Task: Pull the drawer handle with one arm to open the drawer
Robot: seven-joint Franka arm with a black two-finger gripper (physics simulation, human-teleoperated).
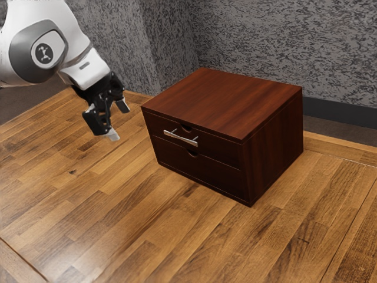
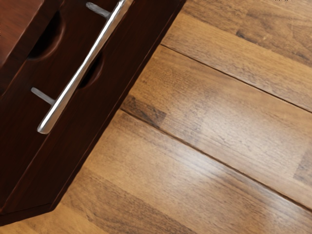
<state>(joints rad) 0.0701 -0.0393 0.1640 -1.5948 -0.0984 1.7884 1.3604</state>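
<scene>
Saw a wood-plank table (image 1: 88,206) under grey speckled walls (image 1: 265,35). Found the claw (image 1: 118,121) hanging from the white arm (image 1: 41,50) at the exterior view's upper left, tilted down toward the planks. Saw its fingers spread and released, with nothing between them and nothing touched. Noted bare planks beneath and around it.

Found the handle (image 1: 180,138) toward the exterior view's right of the claw, at about the same level in the picture. Judged it near but clearly apart, with a strip of bare planks between the two. Made out a slim silver bar lying level across the top drawer (image 1: 218,150), held off the dark front by two short posts. Met the same handle (image 2: 80,70) in the wrist view, running slantwise across the front, both posts showing and half-round notches cut into the wood behind it.

Saw the top drawer's front flush with the cabinet (image 1: 235,100), so shut. Noted a lower drawer (image 1: 200,168) just beneath, likewise flush. Found the cabinet, dark reddish wood, standing square on the planks with its front turned toward the claw's side.
</scene>
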